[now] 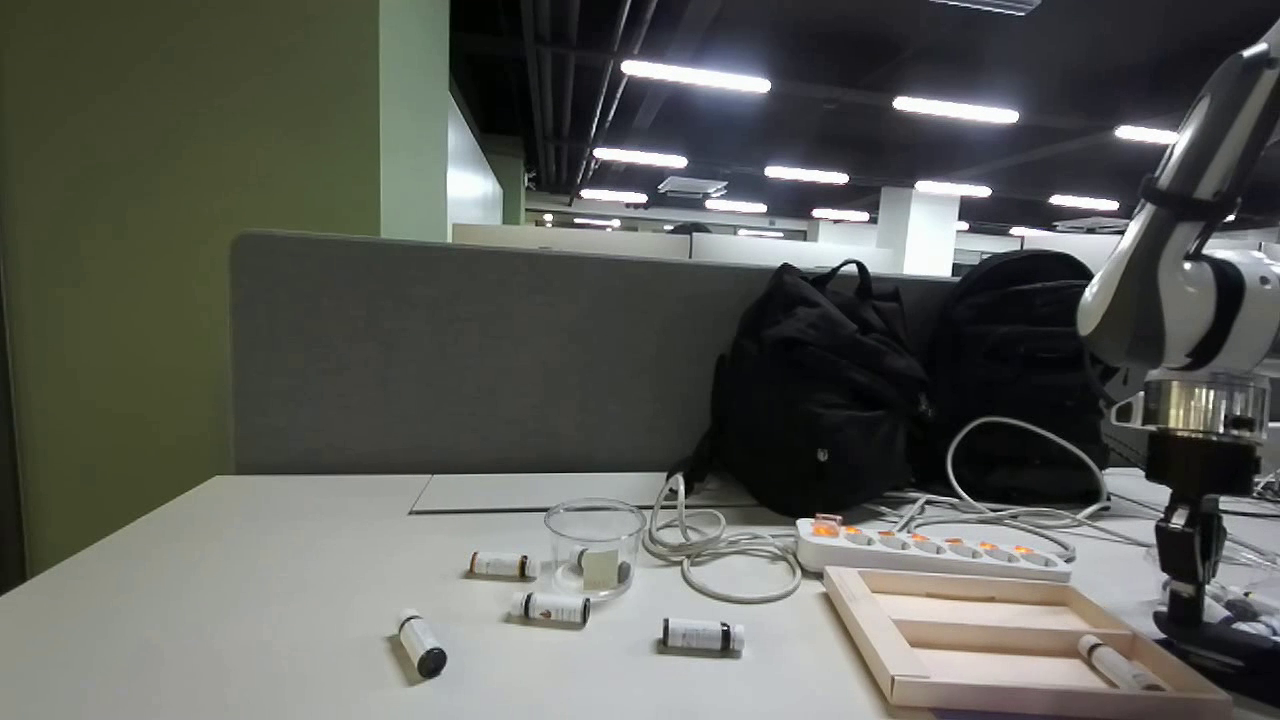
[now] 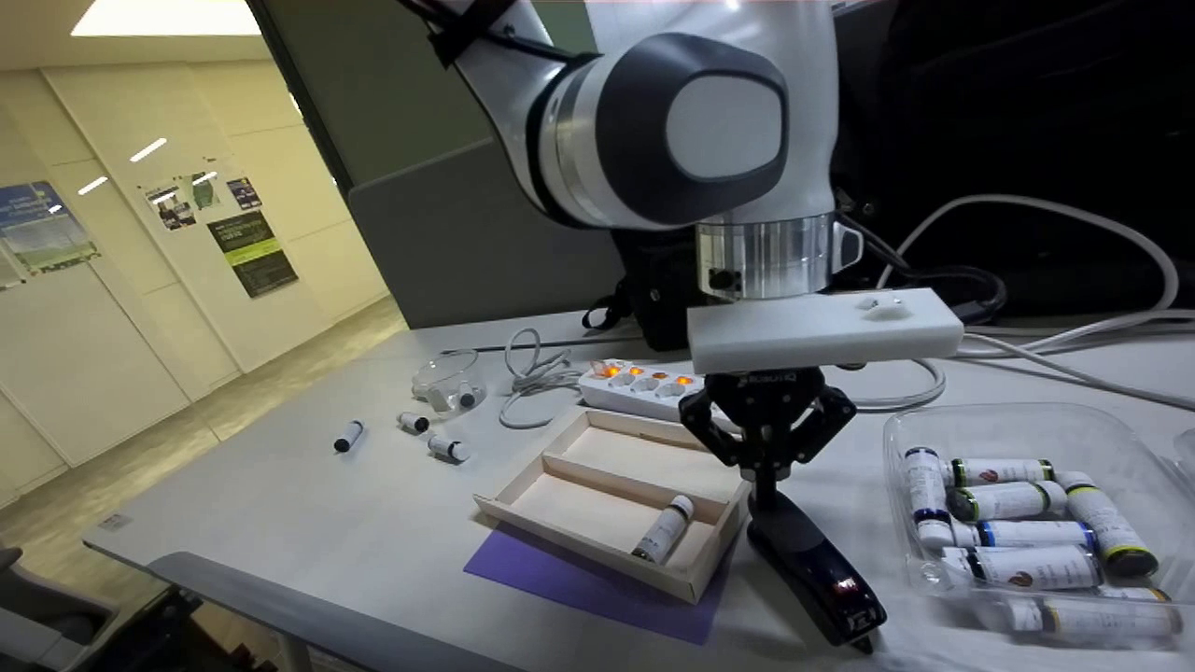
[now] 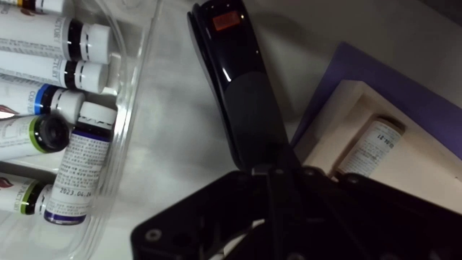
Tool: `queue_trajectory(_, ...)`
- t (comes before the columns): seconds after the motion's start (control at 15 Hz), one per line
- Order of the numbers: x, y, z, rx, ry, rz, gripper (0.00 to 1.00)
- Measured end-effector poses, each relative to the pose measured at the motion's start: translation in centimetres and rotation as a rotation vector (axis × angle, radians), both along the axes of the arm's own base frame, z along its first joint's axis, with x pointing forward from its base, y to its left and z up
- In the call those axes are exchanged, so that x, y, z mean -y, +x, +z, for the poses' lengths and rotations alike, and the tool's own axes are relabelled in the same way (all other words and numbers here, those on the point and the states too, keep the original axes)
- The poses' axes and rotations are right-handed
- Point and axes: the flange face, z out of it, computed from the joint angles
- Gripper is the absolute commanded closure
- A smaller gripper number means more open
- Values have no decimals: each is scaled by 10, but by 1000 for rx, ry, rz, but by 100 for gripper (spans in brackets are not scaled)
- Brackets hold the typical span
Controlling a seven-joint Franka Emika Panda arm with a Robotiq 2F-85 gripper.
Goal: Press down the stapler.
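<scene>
The stapler (image 2: 810,565) is a dark, elongated object on the white table, beside the wooden frame. It shows in the wrist view (image 3: 240,72) with a glossy front end and a matte rear end. In an exterior view it is partly cut off at the right edge (image 1: 1228,652). My gripper (image 2: 766,487) points straight down with its fingers together and nothing between them. Its tips are at the top of the stapler's rear end and appear to touch it. In the wrist view the gripper (image 3: 279,155) hides that rear end. The gripper also shows at the right in an exterior view (image 1: 1187,600).
The wooden frame (image 2: 583,553) holds one bottle and lies partly on a purple sheet (image 2: 597,588). A clear plastic tray (image 3: 131,119) of bottles stands on the stapler's other side. A white power strip (image 1: 930,553), cables, a clear cup (image 1: 597,510) and loose bottles lie farther off.
</scene>
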Motion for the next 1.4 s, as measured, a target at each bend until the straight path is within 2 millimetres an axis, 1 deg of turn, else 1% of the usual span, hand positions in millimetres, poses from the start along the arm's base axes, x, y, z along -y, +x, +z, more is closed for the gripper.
queue_trajectory(0.33, 5, 7, -12, -48, 22, 0, 100)
queue_trajectory(0.93, 7, 14, -13, -90, 28, 5, 100)
queue_trajectory(1.07, 10, 16, -7, -85, 27, 1, 100)
queue_trajectory(1.13, 13, 18, 0, -78, 24, -3, 100)
queue_trajectory(1.27, 17, 25, 23, -52, 20, -15, 100)
queue_trajectory(1.33, 19, 28, 37, -41, 21, -19, 89)
queue_trajectory(1.4, 20, 31, 50, -34, 23, -22, 74)
